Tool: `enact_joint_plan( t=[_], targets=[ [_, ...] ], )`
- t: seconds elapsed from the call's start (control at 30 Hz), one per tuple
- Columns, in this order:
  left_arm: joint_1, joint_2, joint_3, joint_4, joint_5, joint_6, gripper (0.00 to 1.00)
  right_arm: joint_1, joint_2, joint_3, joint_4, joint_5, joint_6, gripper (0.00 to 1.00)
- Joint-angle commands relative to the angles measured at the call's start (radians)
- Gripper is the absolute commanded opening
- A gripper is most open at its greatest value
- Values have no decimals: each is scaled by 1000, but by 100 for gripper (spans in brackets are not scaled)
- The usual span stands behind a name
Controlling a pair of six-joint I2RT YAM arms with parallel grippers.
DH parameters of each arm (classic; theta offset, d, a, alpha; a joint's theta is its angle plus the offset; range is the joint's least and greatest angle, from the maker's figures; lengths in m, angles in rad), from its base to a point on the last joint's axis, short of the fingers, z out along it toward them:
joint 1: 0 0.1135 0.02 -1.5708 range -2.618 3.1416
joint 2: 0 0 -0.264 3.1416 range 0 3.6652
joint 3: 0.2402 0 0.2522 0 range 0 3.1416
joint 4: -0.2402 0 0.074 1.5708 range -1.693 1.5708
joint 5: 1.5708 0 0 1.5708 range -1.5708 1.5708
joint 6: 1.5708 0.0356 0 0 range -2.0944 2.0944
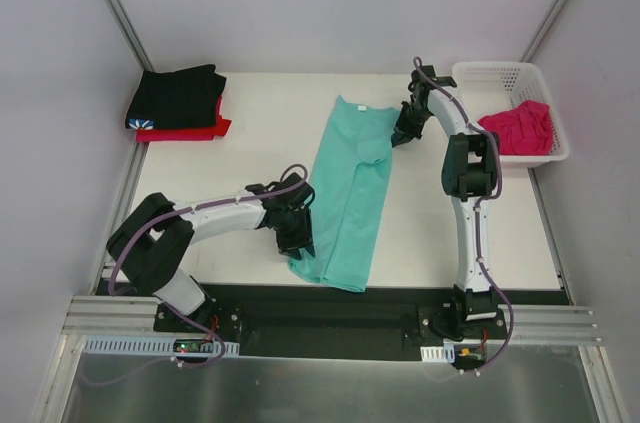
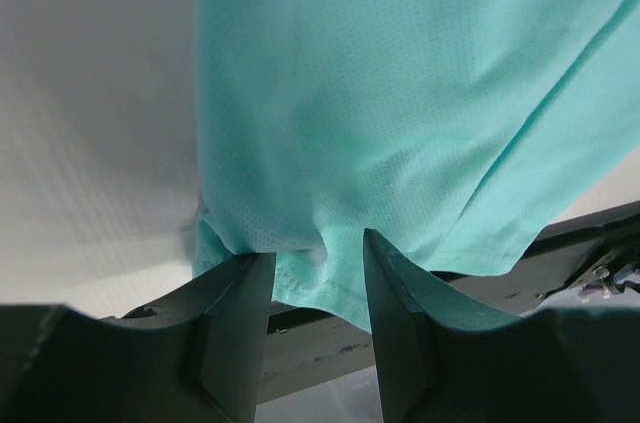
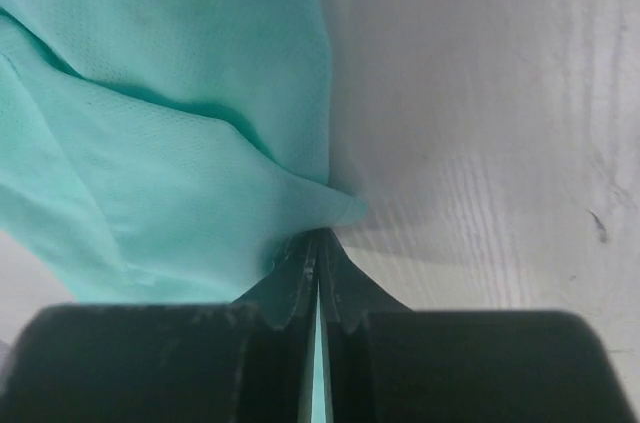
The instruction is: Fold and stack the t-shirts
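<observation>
The teal-green t-shirt (image 1: 350,183) lies folded lengthwise in a long strip down the middle of the table. My left gripper (image 1: 298,240) is at its near left hem. In the left wrist view the left gripper (image 2: 318,258) is partly open, and the bunched hem of the shirt (image 2: 400,93) sits at and between its tips. My right gripper (image 1: 398,135) is at the shirt's far right edge. In the right wrist view the right gripper (image 3: 320,235) is shut on a fold of the teal cloth (image 3: 150,143). The black t-shirt (image 1: 180,95) lies folded on the red t-shirt (image 1: 200,131) at the back left.
The magenta-pink t-shirt (image 1: 520,128) lies crumpled in the white lattice basket (image 1: 500,69) at the back right. A black mounting strip (image 1: 330,308) runs along the table's near edge, just below the teal shirt's hem. Grey walls enclose the table on three sides.
</observation>
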Motion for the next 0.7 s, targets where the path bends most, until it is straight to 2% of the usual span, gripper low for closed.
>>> enact_joint_plan(
  t=[0.0, 0.27, 0.67],
  targets=[
    [-58, 27, 70, 1, 13, -54, 40, 1, 45, 40, 127, -133, 58, 3],
    [-123, 99, 148, 1, 25, -74, 39, 6, 60, 51, 202, -191, 92, 5],
    [-146, 145, 206, 1, 37, -86, 38, 9, 71, 60, 252, -242, 126, 6]
  ],
)
